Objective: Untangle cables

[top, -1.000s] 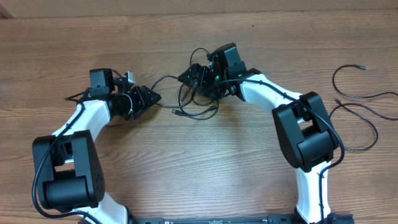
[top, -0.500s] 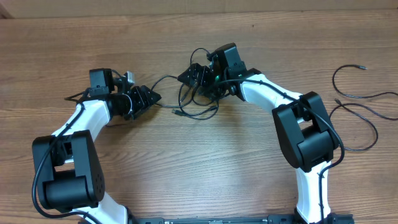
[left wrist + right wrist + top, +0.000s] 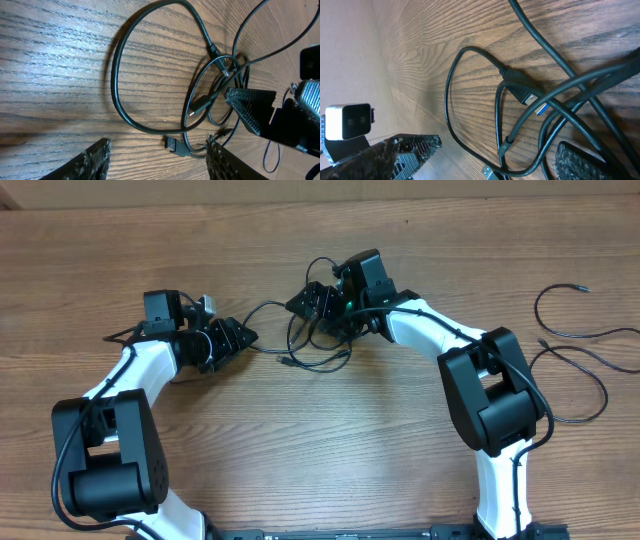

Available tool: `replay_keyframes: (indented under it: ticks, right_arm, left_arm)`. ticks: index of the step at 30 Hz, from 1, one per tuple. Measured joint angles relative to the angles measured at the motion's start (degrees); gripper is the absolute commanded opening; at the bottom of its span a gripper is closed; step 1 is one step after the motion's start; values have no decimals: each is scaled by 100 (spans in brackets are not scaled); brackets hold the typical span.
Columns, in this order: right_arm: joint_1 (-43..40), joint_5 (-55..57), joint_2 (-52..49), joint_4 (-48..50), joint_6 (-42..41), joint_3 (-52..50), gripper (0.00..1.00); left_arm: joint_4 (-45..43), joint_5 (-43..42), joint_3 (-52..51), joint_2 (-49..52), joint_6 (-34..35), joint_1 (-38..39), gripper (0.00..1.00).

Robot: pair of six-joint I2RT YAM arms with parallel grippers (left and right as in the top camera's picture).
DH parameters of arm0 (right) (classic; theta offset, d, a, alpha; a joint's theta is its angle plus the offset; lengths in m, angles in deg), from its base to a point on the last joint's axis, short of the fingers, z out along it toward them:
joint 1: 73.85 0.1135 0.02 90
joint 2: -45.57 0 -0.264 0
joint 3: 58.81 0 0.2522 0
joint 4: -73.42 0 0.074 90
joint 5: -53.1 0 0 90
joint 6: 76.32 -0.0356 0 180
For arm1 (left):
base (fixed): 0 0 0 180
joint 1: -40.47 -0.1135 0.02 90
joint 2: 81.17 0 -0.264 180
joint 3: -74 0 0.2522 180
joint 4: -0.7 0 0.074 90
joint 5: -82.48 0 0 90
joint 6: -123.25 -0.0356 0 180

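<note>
A tangled bundle of thin black cables (image 3: 312, 352) lies on the wooden table between my two grippers. My left gripper (image 3: 246, 337) is open and low over the table just left of the bundle. In the left wrist view its fingers (image 3: 160, 165) straddle a USB plug (image 3: 172, 145), with a cable loop (image 3: 116, 75) and the knot (image 3: 220, 65) beyond. My right gripper (image 3: 298, 304) is open over the bundle's top. In the right wrist view its fingers (image 3: 495, 160) have several cable strands (image 3: 447, 100) and a blue-tongued plug (image 3: 530, 97) between them, not clamped.
Two separate loose black cables lie at the far right of the table, one curved (image 3: 545, 325) and one in a larger loop (image 3: 604, 388). The table's back edge runs along the top of the overhead view.
</note>
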Motion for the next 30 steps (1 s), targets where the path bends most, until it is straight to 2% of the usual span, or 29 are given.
replay_keyframes:
  ticks: [11, 23, 24, 26, 28, 30]
  right_arm:
    - [0, 0, 0, 2, 0, 0, 100]
    - [0, 17, 0, -20, 0, 0, 100]
    - [0, 22, 0, -52, 0, 0, 91]
    - [0, 13, 0, -79, 33, 0, 84]
    - [0, -55, 0, 9, 39, 0, 68]
    - [-2, -229, 0, 284, -9, 0, 56]
  left_arm:
    - [0, 2, 0, 0, 0, 0, 63]
    - [0, 2, 0, 0, 2, 0, 68]
    - [0, 2, 0, 0, 17, 0, 67]
    - [0, 2, 0, 0, 46, 0, 68]
    - [0, 4, 0, 0, 92, 0, 69]
    - [0, 2, 0, 0, 114, 0, 69]
